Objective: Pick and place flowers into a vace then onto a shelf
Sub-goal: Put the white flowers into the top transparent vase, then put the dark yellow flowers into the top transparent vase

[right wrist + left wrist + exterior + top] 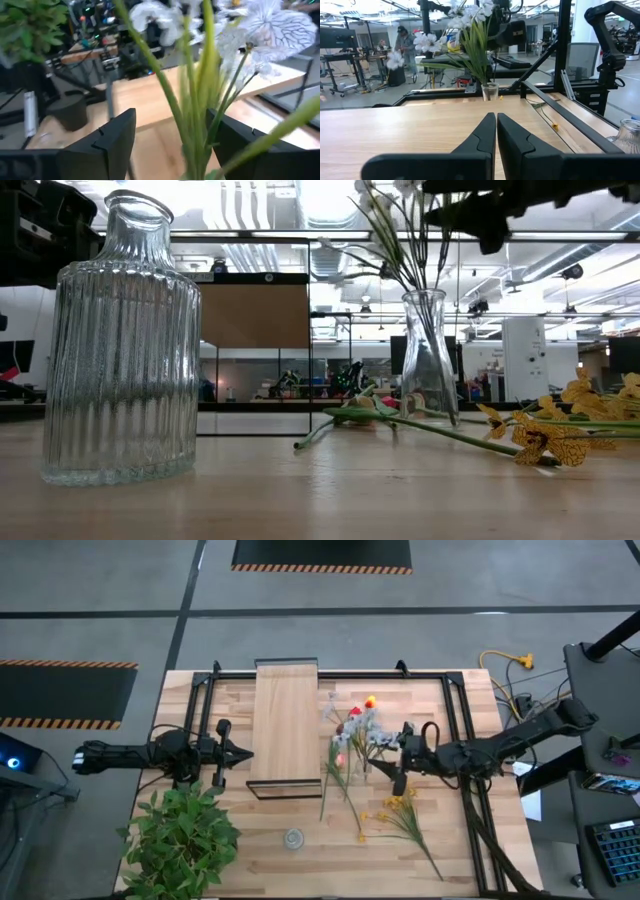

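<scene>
A slender clear glass vase (428,370) stands upright on the table to the right of the shelf (285,720) and holds the pale white-blue blossoms (465,25) by their green stems (195,115). My right gripper (172,120) is open at blossom height. Its fingers stand on either side of those stems, and I see no touch. Red and pink tulips (340,755) and yellow sprays (400,808) lie flat on the tabletop near the vase. My left gripper (496,117) is shut and hovers just left of the shelf, pointing toward the vase (490,91).
A ribbed glass bottle (120,340) stands near the table's near edge (293,838). The bushy leafy plant (180,835) fills the near left corner. A black metal frame (455,710) runs along the far and right sides. People stand in the room beyond the table.
</scene>
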`<state>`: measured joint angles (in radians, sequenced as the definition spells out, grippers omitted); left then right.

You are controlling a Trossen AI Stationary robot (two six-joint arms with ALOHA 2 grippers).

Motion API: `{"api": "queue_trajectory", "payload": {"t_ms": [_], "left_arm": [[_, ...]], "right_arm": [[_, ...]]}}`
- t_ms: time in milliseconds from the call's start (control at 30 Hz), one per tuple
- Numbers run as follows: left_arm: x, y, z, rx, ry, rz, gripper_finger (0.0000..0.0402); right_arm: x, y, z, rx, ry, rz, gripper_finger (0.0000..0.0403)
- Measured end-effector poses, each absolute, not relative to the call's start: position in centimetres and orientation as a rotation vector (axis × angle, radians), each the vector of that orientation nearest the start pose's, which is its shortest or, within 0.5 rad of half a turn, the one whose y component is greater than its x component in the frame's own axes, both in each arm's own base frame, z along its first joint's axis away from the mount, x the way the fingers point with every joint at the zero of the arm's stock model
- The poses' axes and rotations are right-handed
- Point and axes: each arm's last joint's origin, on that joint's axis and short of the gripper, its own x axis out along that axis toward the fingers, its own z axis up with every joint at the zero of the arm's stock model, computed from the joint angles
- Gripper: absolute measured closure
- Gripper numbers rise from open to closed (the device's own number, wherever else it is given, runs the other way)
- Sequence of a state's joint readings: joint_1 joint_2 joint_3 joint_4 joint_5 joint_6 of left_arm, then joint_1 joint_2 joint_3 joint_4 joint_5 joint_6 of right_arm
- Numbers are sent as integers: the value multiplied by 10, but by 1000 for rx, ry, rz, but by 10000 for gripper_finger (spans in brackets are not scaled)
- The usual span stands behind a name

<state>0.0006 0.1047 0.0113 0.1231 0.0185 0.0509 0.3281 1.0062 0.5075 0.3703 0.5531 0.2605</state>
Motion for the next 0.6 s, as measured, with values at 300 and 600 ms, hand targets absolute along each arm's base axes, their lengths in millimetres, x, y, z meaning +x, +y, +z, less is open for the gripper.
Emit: {"api": "queue_trajectory", "payload": {"t_ms": [300,600], "left_arm": [[104,0,171,51,-31,-18,402],[104,0,171,51,-30,-18,402]], "right_arm": [[193,61,265,292,301,-237,175],[197,70,279,377,474,-302,175]]}}
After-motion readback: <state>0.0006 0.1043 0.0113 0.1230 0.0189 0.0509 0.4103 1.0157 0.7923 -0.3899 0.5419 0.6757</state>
